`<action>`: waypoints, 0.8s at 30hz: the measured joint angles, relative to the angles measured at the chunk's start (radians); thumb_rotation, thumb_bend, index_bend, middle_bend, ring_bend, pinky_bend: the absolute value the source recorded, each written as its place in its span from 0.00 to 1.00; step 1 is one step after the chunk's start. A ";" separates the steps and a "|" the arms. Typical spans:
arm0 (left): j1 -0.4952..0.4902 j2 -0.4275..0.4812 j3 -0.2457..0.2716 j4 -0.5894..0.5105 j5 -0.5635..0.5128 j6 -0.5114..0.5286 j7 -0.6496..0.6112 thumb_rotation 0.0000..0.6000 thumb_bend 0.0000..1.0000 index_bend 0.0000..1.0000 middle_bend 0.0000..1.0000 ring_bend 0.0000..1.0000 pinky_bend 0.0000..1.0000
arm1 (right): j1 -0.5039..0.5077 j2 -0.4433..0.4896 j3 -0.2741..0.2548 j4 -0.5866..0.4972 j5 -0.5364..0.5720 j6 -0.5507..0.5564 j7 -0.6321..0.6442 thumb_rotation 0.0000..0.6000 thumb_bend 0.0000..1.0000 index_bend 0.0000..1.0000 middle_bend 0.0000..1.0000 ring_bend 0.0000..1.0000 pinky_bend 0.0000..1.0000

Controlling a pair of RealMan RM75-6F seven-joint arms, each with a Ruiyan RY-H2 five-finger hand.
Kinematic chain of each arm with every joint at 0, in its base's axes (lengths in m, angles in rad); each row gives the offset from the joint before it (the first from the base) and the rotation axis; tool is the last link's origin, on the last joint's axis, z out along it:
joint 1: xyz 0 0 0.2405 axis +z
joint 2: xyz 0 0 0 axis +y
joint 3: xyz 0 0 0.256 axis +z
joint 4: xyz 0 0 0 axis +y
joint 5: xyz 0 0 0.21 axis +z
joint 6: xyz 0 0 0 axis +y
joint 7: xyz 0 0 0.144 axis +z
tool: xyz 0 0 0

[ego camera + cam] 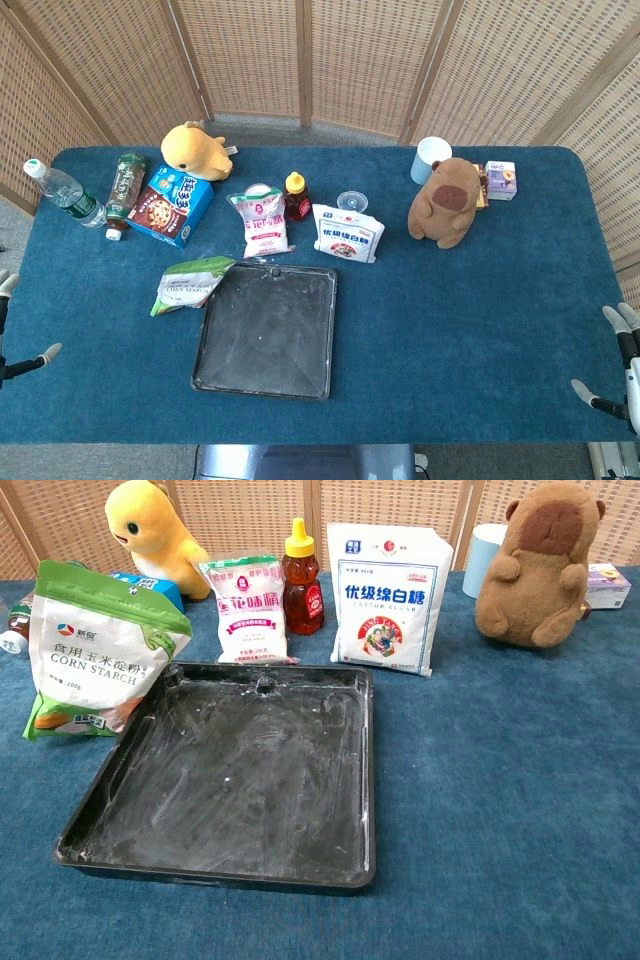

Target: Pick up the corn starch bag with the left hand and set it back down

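The corn starch bag (190, 284) (97, 653) stands on the blue table (480, 320) toward its left side, just beside the top left corner of the black baking tray (266, 331) (235, 773), which lies near the middle of the front edge and is smeared with white powder. Nothing touches the bag.

The left hand (12, 330) shows only as a few pale fingertips at the left edge of the head view, off the table's front left corner; the fingers are spread apart and hold nothing. The right hand (618, 365) appears the same way off the front right corner, fingers apart and empty. Neither hand shows in the chest view.

Behind the tray, in a row toward the back edge, stand a pink-labelled white bag (261, 222) (246, 610), a honey bottle (296, 197) (303, 578) and a white sugar bag (348, 233) (388, 598). A brown plush animal (445, 202) (537, 564) sits toward the back right, with a light blue cup (430, 160) (487, 546) behind it and a small purple carton (500, 180) at its side. Toward the back left corner are a yellow plush toy (197, 151) (153, 530), a blue cookie box (171, 205), a dark drink bottle (124, 193) and a clear water bottle (63, 192).
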 measured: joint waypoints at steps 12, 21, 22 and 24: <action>-0.029 0.004 -0.009 -0.046 -0.035 -0.109 -0.012 1.00 0.00 0.00 0.00 0.03 0.06 | 0.000 0.003 0.004 0.003 0.004 0.001 0.014 1.00 0.09 0.03 0.00 0.00 0.00; -0.166 -0.108 -0.069 -0.035 -0.168 -0.321 0.088 1.00 0.00 0.00 0.00 0.03 0.06 | -0.001 0.011 0.010 0.006 0.015 0.001 0.037 1.00 0.09 0.03 0.00 0.00 0.00; -0.186 -0.141 -0.079 -0.018 -0.194 -0.340 0.113 1.00 0.00 0.00 0.00 0.03 0.06 | -0.001 0.013 0.011 0.006 0.016 0.001 0.040 1.00 0.09 0.03 0.00 0.00 0.00; -0.215 -0.190 -0.095 0.010 -0.222 -0.363 0.140 1.00 0.00 0.00 0.00 0.03 0.06 | -0.001 0.016 0.012 0.006 0.019 -0.001 0.047 1.00 0.09 0.03 0.00 0.00 0.00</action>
